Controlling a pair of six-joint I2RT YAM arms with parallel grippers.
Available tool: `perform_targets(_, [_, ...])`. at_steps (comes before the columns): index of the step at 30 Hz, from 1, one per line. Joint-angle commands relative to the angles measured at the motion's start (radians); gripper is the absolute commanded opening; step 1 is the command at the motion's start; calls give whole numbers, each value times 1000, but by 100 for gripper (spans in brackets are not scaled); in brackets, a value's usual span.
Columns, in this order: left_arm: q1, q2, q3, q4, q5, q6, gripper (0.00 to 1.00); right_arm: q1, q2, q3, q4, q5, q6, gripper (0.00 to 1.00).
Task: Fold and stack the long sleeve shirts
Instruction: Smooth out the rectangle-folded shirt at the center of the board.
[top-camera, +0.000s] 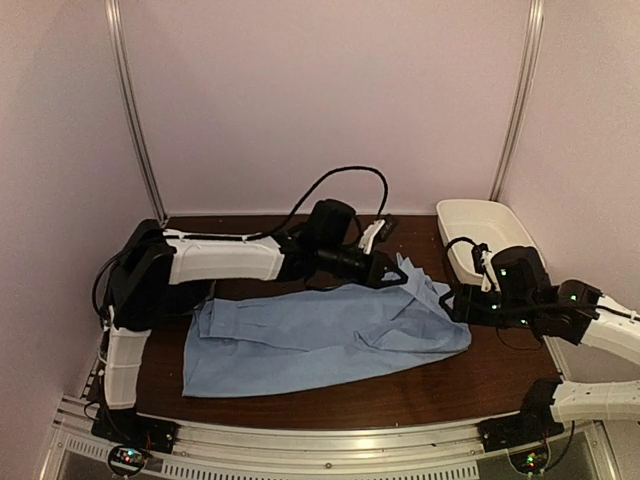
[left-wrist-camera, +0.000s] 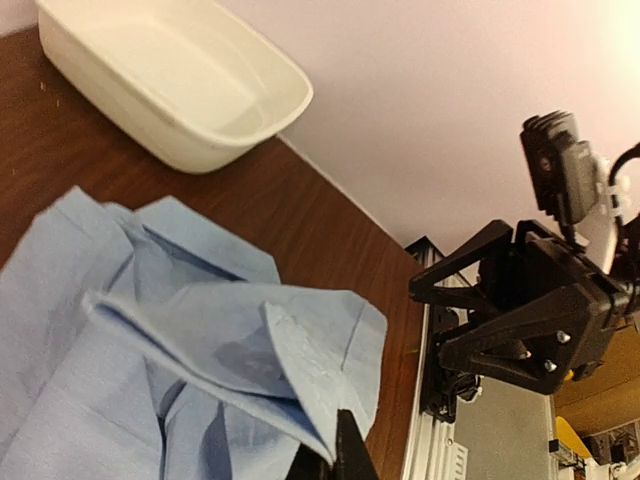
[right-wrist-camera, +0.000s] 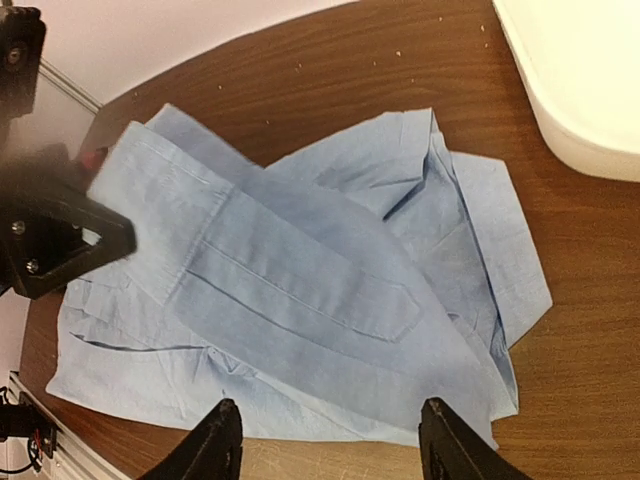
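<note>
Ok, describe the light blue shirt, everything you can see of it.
The light blue shirt is thin woven cloth, rumpled and partly folded, lying across the dark wooden table. One sleeve, cuff and placket showing, is drawn over the body, and the left claw seems to pinch its edge. The right claw hangs open over its right end. The white tub stands apart from it.

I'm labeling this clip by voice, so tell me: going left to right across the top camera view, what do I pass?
In order: left arm's base → light blue shirt → white tub → right arm's white link.
</note>
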Motion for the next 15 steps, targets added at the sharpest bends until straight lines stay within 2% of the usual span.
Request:
perform_targets(1, [31,-141,54,-5,4,185,0,7,-42,96,-145,111,-25,62])
perform_targets(4, [38,-169,129,-119,-22,274,0,4,-48,128,-181,158,-22,63])
perform_targets(6, [50,-177,179,-197,-65,281,0,3,-45,137,-189,169,-18,63])
perform_targets(15, [67,-307,187,-301,-246,280,0,-7,26,107,-136,149,-32,63])
